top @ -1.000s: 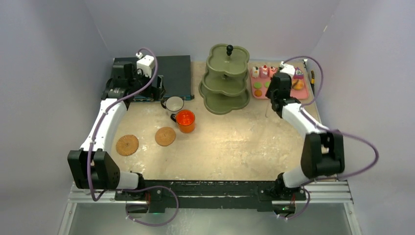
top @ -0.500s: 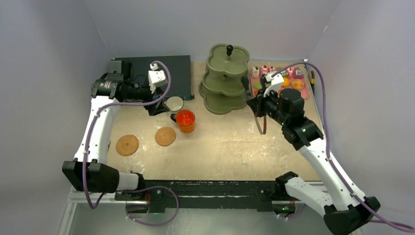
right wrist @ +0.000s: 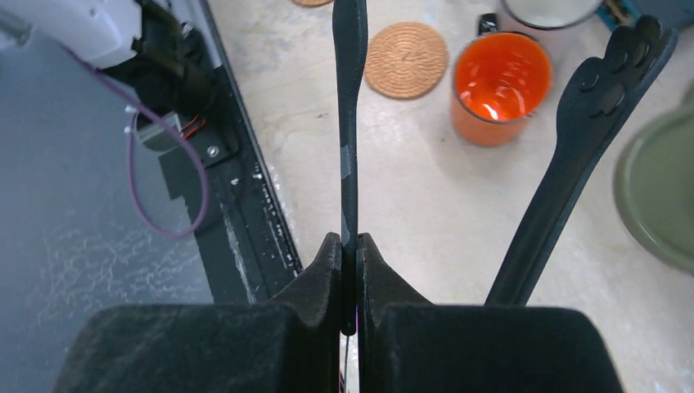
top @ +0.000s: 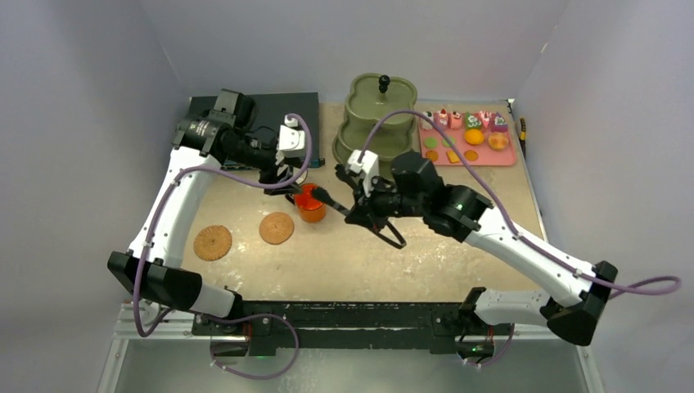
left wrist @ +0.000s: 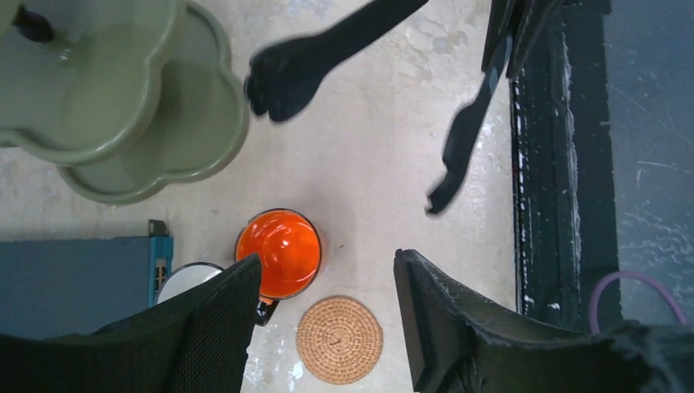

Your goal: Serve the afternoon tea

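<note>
Afternoon tea is still unserved. The olive-green three-tier stand sits empty at the far middle of the table, and a flat pink tray lies in the far right corner beside it. The orange mug and the white mug stand close together just left of the stand. Two round cork coasters lie bare nearer the arms, and the tiny pink cakes and round biscuits are all on the tray. The left gripper hangs directly over the mugs, jaws apart with nothing between them. The orange mug stands upright below it, just beside one finger, its dark handle turned leftward, so the left arm looks the nearer one for a mug. The right gripper is pressed tight on one leg of the black plastic tongs. Their paw-shaped tip hovers just right of the orange mug, well apart from the tray behind it.
</note>
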You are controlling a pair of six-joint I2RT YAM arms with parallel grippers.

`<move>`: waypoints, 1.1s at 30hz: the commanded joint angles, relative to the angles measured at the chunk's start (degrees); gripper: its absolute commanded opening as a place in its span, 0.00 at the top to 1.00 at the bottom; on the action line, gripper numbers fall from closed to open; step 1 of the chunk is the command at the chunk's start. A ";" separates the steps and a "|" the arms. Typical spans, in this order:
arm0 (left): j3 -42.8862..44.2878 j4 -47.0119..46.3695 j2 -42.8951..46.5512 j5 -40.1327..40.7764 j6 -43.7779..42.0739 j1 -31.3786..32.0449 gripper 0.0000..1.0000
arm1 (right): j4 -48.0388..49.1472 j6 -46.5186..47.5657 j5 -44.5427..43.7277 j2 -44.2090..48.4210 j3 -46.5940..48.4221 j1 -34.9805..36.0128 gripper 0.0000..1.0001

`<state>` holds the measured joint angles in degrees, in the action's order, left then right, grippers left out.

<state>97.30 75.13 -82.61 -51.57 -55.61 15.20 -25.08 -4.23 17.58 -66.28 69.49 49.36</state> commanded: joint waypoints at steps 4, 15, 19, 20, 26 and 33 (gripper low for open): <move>0.23 7.07 2.38 0.30 -7.61 2.68 0.43 | -1.76 6.63 1.41 -5.77 8.99 5.12 1.00; -0.73 7.18 7.97 2.16 -3.37 5.72 0.42 | -4.57 10.66 0.28 -10.76 13.64 6.02 1.00; -1.19 7.22 7.74 1.47 -1.94 6.80 0.40 | -5.84 11.87 0.22 -12.52 15.57 6.02 1.00; -1.72 7.10 7.73 1.56 -1.92 7.23 0.40 | -6.12 12.14 0.51 -12.82 16.11 6.07 1.00; -4.46 7.04 6.77 2.59 -3.10 8.48 0.50 | -6.77 13.24 3.62 -14.18 18.95 6.04 1.00; -0.58 7.09 4.22 2.32 -3.01 9.22 1.00 | -8.02 14.39 6.70 -15.25 19.75 6.13 1.00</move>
<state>93.62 82.63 -77.23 -48.16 -58.48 23.62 -33.39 8.75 20.84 -81.25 86.50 55.02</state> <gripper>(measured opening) 0.080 0.035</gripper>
